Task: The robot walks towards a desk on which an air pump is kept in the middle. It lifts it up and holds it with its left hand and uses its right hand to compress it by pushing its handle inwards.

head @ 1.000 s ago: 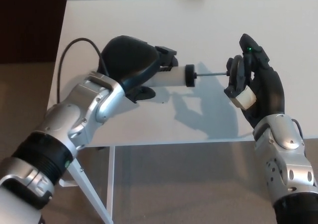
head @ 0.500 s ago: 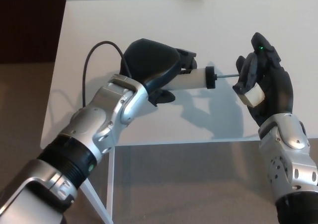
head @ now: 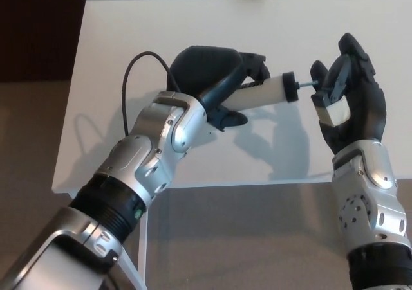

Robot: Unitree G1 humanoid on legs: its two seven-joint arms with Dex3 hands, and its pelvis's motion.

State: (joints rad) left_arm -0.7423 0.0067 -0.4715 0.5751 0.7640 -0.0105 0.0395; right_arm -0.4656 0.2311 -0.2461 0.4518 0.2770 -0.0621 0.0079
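Observation:
The air pump (head: 262, 93) is a white barrel with a black end cap, held level above the white desk (head: 193, 26). My left hand (head: 215, 78) is shut on the barrel's left part and hides it. A short bare piece of thin rod (head: 304, 85) runs right from the cap to the white handle (head: 320, 89). My right hand (head: 353, 100) is closed on that handle, with the thumb in front and the palm behind it. A black hose (head: 133, 68) loops from the pump's hidden end over the desk.
The desk's front edge (head: 257, 182) runs just below both wrists, with brown floor (head: 32, 129) in front and to the left. A dark panel stands at the far left. The hands' shadows fall on the desktop beneath the pump.
Both hands and the pump have shifted to the right. The barrel has closed in on the handle, so much less rod shows between cap and handle than a second ago.

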